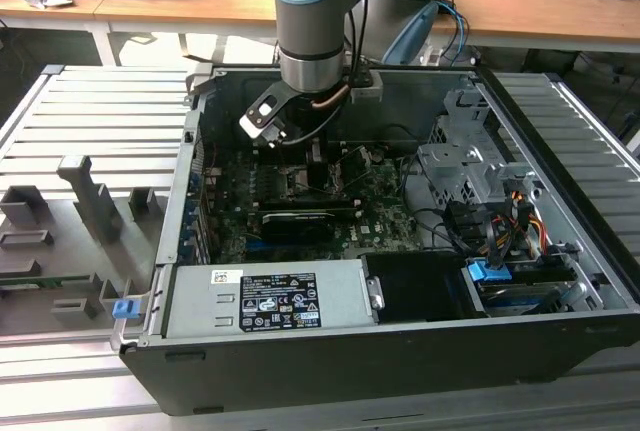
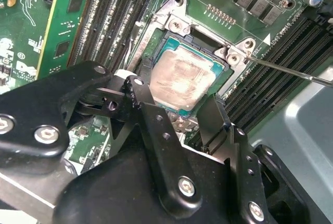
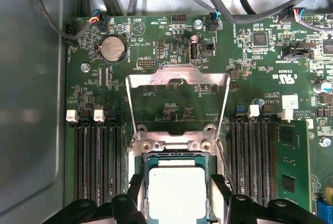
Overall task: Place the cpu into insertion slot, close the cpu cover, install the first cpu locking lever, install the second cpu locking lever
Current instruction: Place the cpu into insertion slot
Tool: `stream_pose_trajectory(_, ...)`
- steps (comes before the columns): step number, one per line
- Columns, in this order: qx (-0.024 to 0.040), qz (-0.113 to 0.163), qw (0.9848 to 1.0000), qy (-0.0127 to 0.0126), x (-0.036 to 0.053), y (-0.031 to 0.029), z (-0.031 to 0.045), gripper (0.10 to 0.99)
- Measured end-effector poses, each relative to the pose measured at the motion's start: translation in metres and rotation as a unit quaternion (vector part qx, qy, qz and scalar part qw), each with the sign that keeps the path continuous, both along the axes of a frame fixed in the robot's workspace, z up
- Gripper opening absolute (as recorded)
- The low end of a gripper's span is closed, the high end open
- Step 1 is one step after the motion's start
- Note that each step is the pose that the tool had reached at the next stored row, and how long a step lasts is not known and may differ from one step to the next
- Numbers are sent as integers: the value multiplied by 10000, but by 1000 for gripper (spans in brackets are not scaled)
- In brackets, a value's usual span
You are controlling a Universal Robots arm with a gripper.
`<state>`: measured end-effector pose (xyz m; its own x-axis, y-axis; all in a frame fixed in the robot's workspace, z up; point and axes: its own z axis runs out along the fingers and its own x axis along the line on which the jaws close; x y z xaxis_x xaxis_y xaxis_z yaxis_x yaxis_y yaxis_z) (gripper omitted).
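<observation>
Status: small flat square silvery-tan metal cpu (image 3: 177, 190) lies in the dark square silver-rimmed insertion slot (image 2: 203, 36); thin silver frame cpu cover (image 3: 177, 74) stands raised. Black claw (image 2: 177, 102) straddles the cpu; open, not gripping it. Probably light, stiff, fragile; hold by opposite edges.

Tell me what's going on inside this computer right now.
A robot arm reaches into an open computer case. Its gripper is down at the cpu, which sits in the insertion slot. The cpu cover stands flipped open, not yet closed.
</observation>
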<state>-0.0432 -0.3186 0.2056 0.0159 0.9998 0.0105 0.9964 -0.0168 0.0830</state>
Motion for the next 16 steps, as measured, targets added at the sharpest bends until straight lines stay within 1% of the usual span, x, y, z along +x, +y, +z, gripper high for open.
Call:
stream_pose_trajectory(2,0,0,10000,7,0,0,34,616)
stream_pose_trajectory(3,0,0,10000,12,0,0,50,600)
stream_pose_trajectory(4,0,0,10000,14,0,0,57,533)
stream_pose_trajectory(5,0,0,10000,19,2,0,67,533)
stream_pose_trajectory(8,-1,-1,10000,26,2,0,82,349)
stream_pose_trajectory(9,0,0,10000,27,3,0,85,349)
stream_pose_trajectory(13,-6,0,10000,31,3,0,102,110)
stream_pose_trajectory(16,-6,0,10000,33,3,0,130,106)
